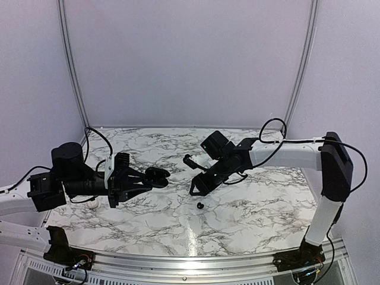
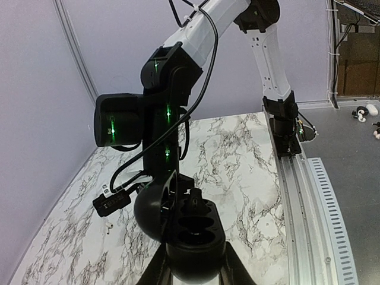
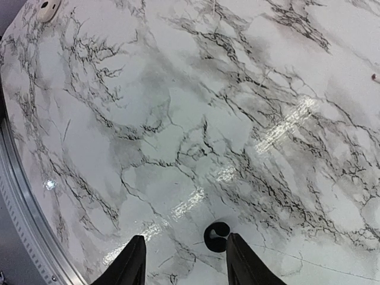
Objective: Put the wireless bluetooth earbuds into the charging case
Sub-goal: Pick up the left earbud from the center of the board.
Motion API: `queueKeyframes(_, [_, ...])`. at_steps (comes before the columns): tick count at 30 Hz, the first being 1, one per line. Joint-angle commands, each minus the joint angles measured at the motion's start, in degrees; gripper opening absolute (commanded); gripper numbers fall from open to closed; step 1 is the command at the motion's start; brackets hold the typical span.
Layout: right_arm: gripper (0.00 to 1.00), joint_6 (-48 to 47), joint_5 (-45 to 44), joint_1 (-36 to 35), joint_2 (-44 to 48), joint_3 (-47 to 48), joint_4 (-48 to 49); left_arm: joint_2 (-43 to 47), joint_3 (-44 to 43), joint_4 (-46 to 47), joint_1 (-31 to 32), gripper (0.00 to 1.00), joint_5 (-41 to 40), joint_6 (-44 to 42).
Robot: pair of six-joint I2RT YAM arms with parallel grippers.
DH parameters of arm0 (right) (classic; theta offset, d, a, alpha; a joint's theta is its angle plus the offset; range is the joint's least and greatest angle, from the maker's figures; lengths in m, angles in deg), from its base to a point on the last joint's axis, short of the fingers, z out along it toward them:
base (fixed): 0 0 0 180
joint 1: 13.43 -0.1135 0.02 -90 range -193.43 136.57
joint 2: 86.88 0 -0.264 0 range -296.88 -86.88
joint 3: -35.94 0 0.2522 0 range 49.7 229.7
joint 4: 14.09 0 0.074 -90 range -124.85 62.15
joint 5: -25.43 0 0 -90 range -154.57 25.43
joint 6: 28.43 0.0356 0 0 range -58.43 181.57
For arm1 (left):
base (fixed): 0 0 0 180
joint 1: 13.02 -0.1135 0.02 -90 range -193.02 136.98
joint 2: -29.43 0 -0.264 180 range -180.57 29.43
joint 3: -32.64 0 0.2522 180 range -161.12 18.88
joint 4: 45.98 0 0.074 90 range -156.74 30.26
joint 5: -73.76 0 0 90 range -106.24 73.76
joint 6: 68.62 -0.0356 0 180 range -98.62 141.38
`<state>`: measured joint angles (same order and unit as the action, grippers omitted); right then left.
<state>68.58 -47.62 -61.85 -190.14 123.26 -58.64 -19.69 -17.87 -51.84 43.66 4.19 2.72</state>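
Two end effectors show in our views, and they stand differently. Our left end effector [image 2: 196,262] is clamped on the charging case [image 2: 191,233], which looks black here. It holds the case up off the marble surface [image 1: 249,219]. The lid [image 2: 153,208] hangs open to one side of the case, and two hollows face the wrist camera. Both hollows are as dark as the case, so we cannot tell whether either holds an earbud.

Our right end effector [image 3: 185,240] has its fingers [image 3: 135,261] apart and grips nothing. One black earbud [image 3: 217,236] lies on the surface below those fingers, closer to one finger than the other. It does not touch that finger. In the top view the same earbud [image 1: 200,205] lies just beside the right end effector [image 1: 195,189] and well apart from the left end effector [image 1: 155,176]. A small white object [image 3: 47,9] lies far from the right end effector, near the surface's edge.
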Motion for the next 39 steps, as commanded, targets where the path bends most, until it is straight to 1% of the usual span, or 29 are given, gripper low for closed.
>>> queueKeyframes(1, [0.46, -1.1, -3.7, -2.1, -1.9, 3.7, -5.9, 0.4, 0.1, 2.0, -0.3, 0.0, -0.4, -0.2])
queueKeyframes(10, [0.4, -1.2, -4.3, -3.9, -5.6, 5.3, -8.2, 0.4, 0.1, 2.1, -0.3, 0.0, -0.4, -0.2])
queueKeyframes(26, [0.38, -1.8, -3.6, -4.0, -7.7, 5.9, -7.9, 0.3, 0.3, 2.3, -0.3, 0.0, -0.4, -0.1])
queueKeyframes(39, [0.36, -1.8, -2.8, -4.0, -8.4, 4.1, -7.2, 0.2, 0.4, 2.3, -0.3, 0.0, -0.6, -0.1])
